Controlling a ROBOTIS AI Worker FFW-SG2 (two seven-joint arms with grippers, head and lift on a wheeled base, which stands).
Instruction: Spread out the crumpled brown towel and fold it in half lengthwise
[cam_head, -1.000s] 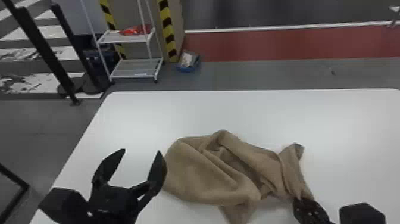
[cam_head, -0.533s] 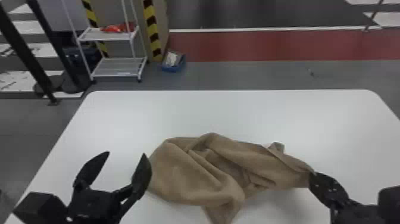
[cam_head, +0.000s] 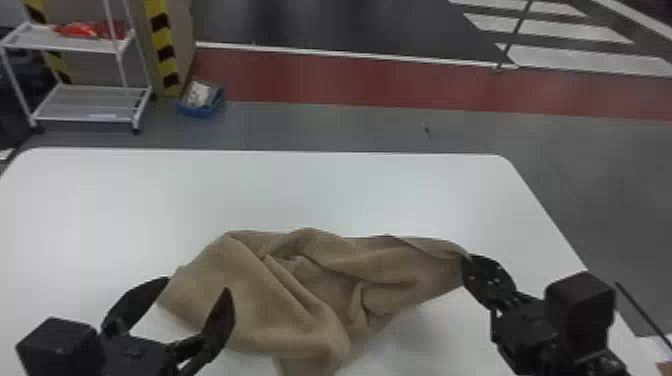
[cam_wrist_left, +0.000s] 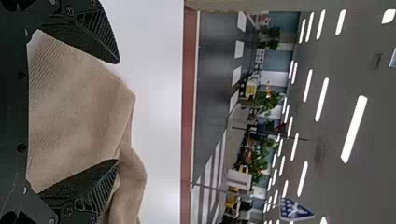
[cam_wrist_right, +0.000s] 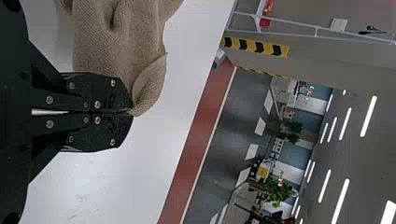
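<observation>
The left gripper (cam_head: 197, 285) points forward at the left end of the brown towel (cam_head: 280, 310), fingers spread wide; the right gripper (cam_head: 467, 257) pinches its right corner. The towel lies rumpled on the white table (cam_head: 250, 190), deep folds slanting across its middle. That pinched corner has been drawn farther out from the bulk than a moment ago.

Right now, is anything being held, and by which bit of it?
Yes, the brown towel: the right pincer is shut on the tip of its right-hand end. The left pincer stands open, gripping nothing.
</observation>
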